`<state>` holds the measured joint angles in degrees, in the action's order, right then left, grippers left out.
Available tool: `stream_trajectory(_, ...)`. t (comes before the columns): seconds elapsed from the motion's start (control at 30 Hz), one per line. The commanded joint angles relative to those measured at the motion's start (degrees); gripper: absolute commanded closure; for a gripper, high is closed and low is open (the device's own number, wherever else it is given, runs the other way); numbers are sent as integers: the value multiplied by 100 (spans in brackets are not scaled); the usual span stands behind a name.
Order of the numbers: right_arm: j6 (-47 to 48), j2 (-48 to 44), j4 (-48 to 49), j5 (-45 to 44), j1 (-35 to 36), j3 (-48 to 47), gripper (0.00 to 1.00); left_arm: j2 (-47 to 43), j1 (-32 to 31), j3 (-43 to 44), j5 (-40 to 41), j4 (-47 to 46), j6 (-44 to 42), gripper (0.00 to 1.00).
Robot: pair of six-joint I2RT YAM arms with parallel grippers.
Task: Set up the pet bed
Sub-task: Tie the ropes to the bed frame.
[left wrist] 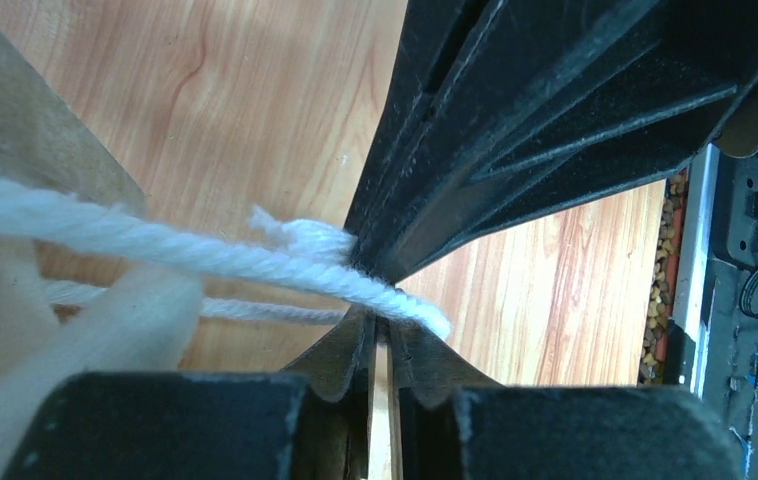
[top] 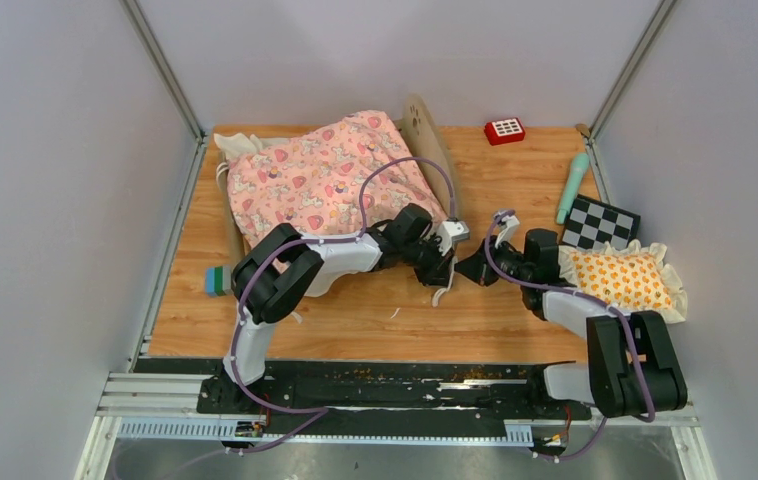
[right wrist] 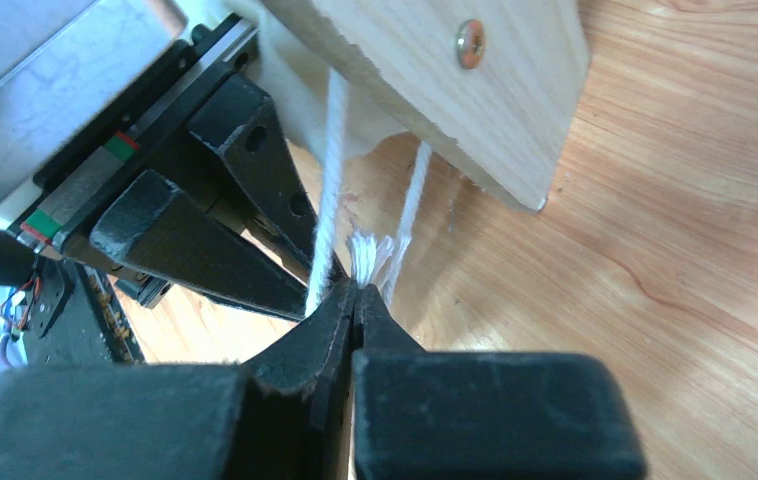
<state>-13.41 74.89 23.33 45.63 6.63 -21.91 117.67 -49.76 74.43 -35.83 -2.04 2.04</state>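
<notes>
The pet bed (top: 425, 130) stands at the back middle, its pink quilt (top: 325, 180) heaped over the frame. Both grippers meet at its near right corner. My right gripper (right wrist: 355, 290) is shut on the frayed end of a white cord (right wrist: 333, 160); a second strand (right wrist: 410, 200) hangs from under the wooden frame (right wrist: 435, 80). My left gripper (left wrist: 383, 318) has a thin slit between its tips, and the cord (left wrist: 155, 240) lies across them, not between them. From above, the left gripper (top: 448, 262) and right gripper (top: 475, 268) nearly touch.
An orange-patterned frilled pillow (top: 623, 280) lies at the right by the right arm. Behind it sit a checkered board (top: 600, 222), a green tube (top: 572, 187) and a red keypad-like block (top: 504, 130). A small teal object (top: 216, 281) sits at the table's left edge.
</notes>
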Motion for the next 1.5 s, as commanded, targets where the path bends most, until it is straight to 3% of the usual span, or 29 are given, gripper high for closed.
stream_trajectory(0.0,-236,-340,-293,-753,23,-109,100,12,-40,204,104,-86,-71,85)
stream_trajectory(0.27,-484,-849,-906,-1833,22,-62,100,-31,-43,197,349,-102,53,69)
stream_trajectory(0.37,-509,-997,-1040,-2113,24,-40,100,-69,-43,166,411,-103,83,52)
stream_trajectory(0.47,-505,-1030,-1071,-2180,25,-26,100,-133,-40,121,486,-120,86,47)
stream_trajectory(0.53,-507,-1001,-1076,-2157,31,-30,100,-166,-41,100,558,-115,94,31)
stream_trajectory(0.57,-505,-976,-1076,-2143,29,-27,100,-174,-43,94,623,-120,101,29)
stream_trajectory(0.67,-500,-942,-1076,-2093,31,-27,100,-230,-43,45,836,-163,147,29)
stream_trajectory(0.77,-496,-963,-1086,-2109,31,-22,100,-319,-22,-74,1042,-307,218,37)
stream_trajectory(1.03,-495,-962,-1095,-2102,31,-43,100,-392,43,-183,901,-417,304,83)
stream_trajectory(1.1,-491,-965,-1103,-2102,31,-47,100,-400,61,-196,835,-427,346,88)
stream_trajectory(1.2,-487,-985,-1109,-2110,31,-37,100,-465,80,-279,867,-506,411,85)
stream_trajectory(1.3,-462,-1010,-1135,-2127,33,-47,100,-579,80,-381,1025,-577,448,69)
stream_trajectory(1.47,-463,-1021,-1151,-2120,31,-58,100,-736,88,-492,1183,-561,455,58)
